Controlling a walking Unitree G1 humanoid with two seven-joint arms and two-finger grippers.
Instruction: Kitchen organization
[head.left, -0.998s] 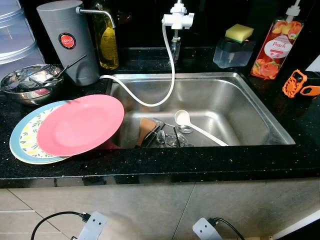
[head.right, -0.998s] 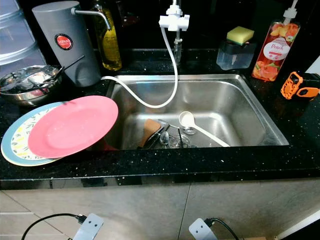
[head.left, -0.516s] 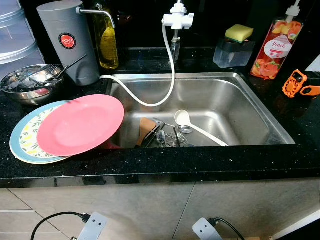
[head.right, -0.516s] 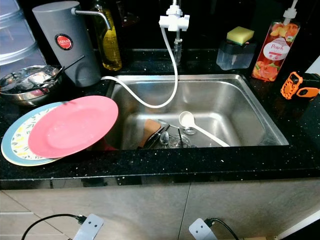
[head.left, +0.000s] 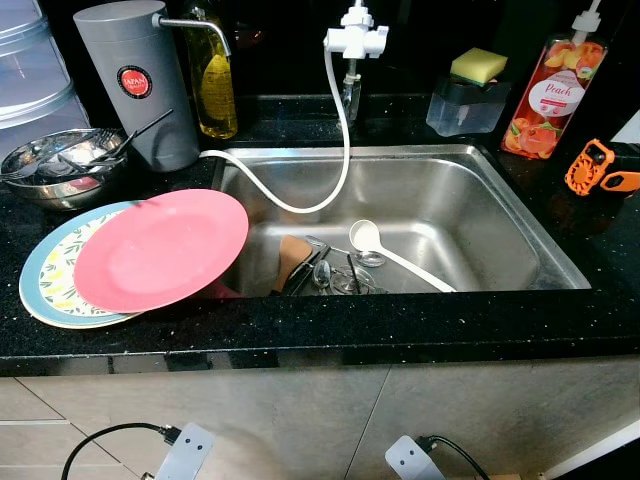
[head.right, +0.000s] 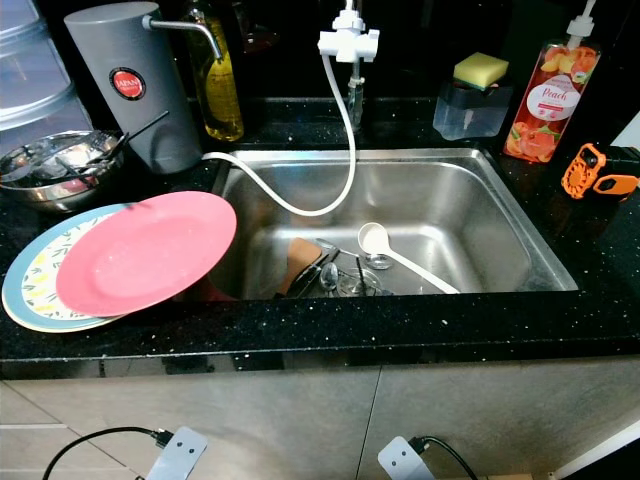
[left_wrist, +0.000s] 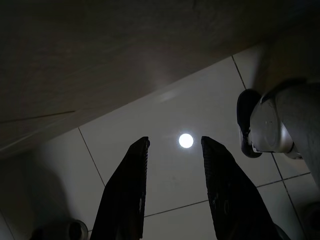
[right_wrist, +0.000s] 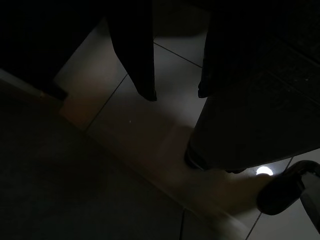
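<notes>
We see the steel sink (head.left: 470, 215) holding a white ladle (head.left: 366, 236) and metal cutlery (head.left: 335, 275) at its 6 o'clock wall. Pink plate (head.left: 160, 250) lies on patterned plate (head.left: 45, 285) on the surface (head.left: 560, 320), at the sink's 9 o'clock. Left tool (left_wrist: 172, 145) and right tool (right_wrist: 175, 92) hang parted above floor tiles (left_wrist: 200, 110).

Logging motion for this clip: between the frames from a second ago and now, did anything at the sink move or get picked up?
Nothing visibly changed. The pink plate lies as before on the patterned plate beside the sink, the white ladle and cutlery rest inside it as they did, and both arms hang low with fingers apart over the floor tiles.
</notes>
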